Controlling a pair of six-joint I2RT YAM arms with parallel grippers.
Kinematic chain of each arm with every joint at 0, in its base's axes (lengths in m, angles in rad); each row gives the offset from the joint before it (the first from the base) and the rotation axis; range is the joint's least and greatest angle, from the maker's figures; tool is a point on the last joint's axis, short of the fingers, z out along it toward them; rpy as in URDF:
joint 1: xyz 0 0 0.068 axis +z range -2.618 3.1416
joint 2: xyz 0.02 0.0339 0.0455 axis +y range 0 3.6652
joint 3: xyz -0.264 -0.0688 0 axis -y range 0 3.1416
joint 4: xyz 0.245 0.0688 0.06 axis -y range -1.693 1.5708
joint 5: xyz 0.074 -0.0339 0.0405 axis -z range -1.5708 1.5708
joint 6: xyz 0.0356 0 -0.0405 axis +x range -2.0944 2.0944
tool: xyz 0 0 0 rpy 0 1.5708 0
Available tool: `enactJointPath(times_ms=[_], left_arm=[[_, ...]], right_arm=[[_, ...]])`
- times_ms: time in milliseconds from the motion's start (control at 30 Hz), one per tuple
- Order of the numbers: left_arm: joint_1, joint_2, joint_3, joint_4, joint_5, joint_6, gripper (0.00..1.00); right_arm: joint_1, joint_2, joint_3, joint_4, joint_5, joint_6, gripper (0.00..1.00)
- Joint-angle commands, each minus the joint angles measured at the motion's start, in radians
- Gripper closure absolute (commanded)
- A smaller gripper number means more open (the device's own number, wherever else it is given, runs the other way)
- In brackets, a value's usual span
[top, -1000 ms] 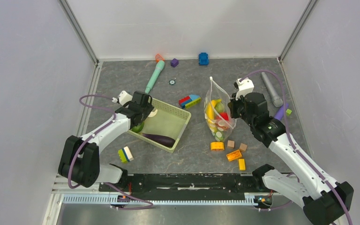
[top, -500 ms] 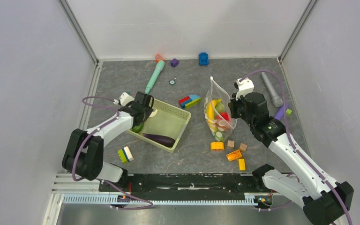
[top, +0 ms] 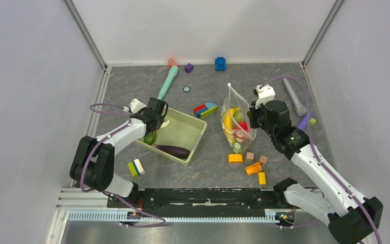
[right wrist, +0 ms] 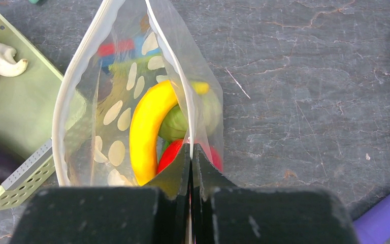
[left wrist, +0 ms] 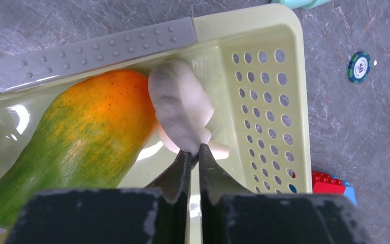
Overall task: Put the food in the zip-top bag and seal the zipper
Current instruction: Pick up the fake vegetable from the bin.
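The left end effector (left wrist: pixel 193 155) pinches the narrow tip of a white food piece (left wrist: pixel 177 109) beside the mango (left wrist: pixel 81 147) in the green basket (left wrist: pixel 264 76). The right end effector (right wrist: pixel 191 150) is clamped on the rim of the zip-top bag (right wrist: pixel 106 117), which stands open on the tabletop (right wrist: pixel 294 101), right of the basket

The zip-top bag (right wrist: pixel 106 76) is thin, clear, glossy plastic film with white dots. The basket (left wrist: pixel 264 101) is smooth, shiny green perforated plastic. The mango (left wrist: pixel 81 147) is glossy plastic; the white piece (left wrist: pixel 177 109) looks matt. The tabletop (right wrist: pixel 294 76) is matt, stone-veined grey.
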Motion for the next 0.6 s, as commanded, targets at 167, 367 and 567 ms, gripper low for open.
enactJointPath(times_ms=[167, 367, 567], left_arm=[[0.002, -0.087, 0.004, 0.005, 0.008, 0.037, 0.98], [-0.016, -0.221, -0.045, 0.059, 0.088, 0.154, 0.98], [-0.027, -0.392, -0.092, 0.151, 0.203, 0.302, 0.98]], right_arm=[[0.001, -0.004, 0.004, 0.018, 0.000, -0.010, 0.97], [0.001, -0.016, 0.002, 0.018, -0.008, 0.000, 0.97], [0.001, -0.019, 0.001, 0.018, -0.022, 0.008, 0.97]])
